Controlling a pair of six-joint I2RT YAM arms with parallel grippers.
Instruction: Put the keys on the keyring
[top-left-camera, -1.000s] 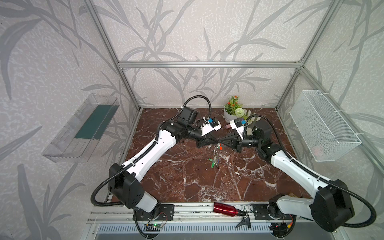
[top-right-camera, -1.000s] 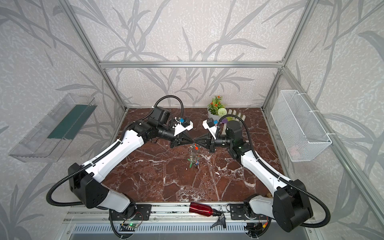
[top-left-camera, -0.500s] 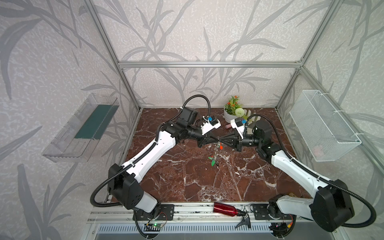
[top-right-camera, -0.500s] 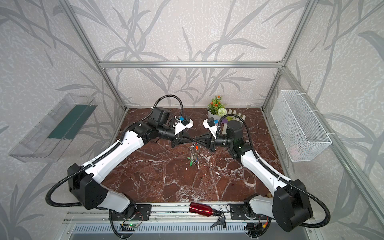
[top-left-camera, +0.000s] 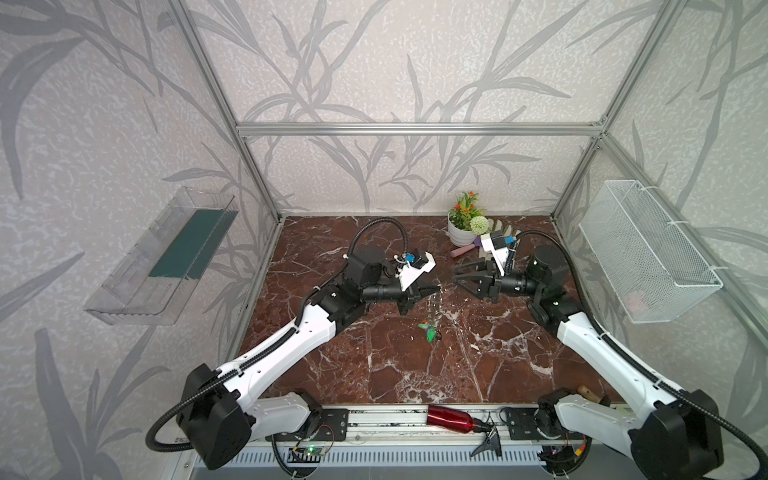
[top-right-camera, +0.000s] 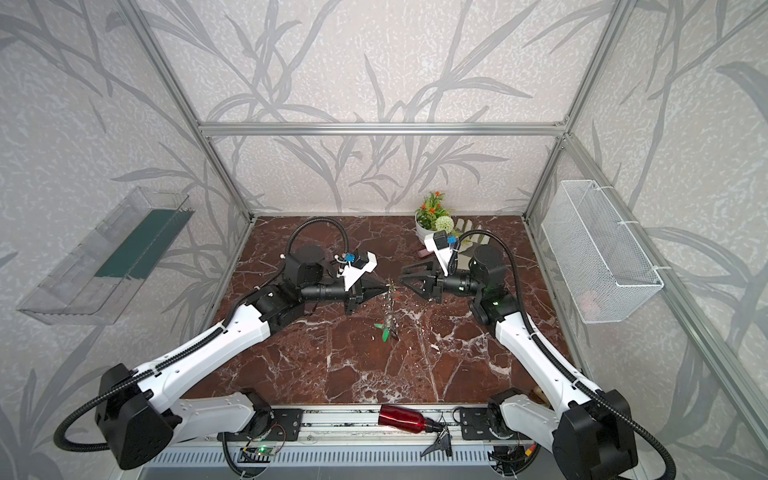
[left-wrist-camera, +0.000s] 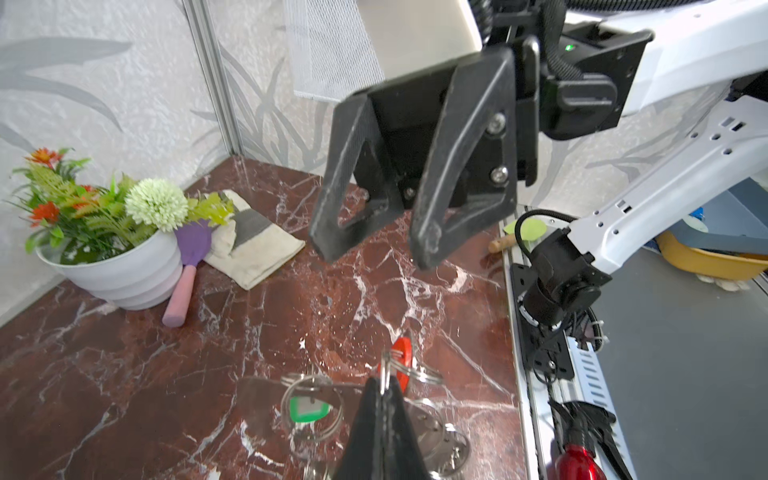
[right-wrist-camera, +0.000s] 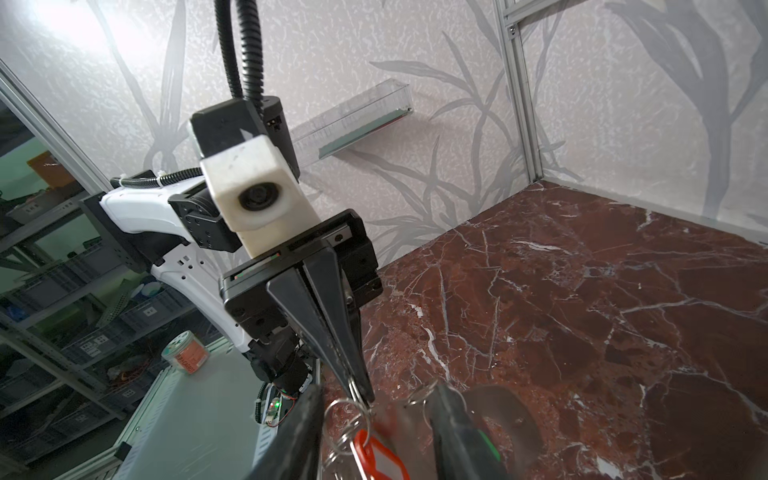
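L gripper (top-left-camera: 436, 287) sits out front of the flower pot (top-left-camera: 460, 237), slightly to the pot's left in both top views, raised off the marble top (top-left-camera: 374, 365). Its jaws are clamped tight on the ringed edge of the keyring (left-wrist-camera: 259, 397), so the whole bunch dangles below the tip, further out from the pot. The grey-tan plate looks blurry in both wrist views.

A red-tagged key (left-wrist-camera: 402, 356) hangs right at the pinch w/ silver rings bunched round it. Can't tell if its ring is threaded onto the plate or just caught in the same grip. Green tags (top-left-camera: 429, 330) hang at the bottom end, farthest from the pot; can't tell if they touch the marble.

R gripper (top-left-camera: 458, 277) is nearer the pot, directly in front of it, facing the L one tip to tip w/ a small gap btw them. Its jaws stand apart w/ nothing in them, clear of the bunch. A purple-pink trowel (left-wrist-camera: 183, 291) and a work glove (left-wrist-camera: 257, 249) lie just beside the pot.
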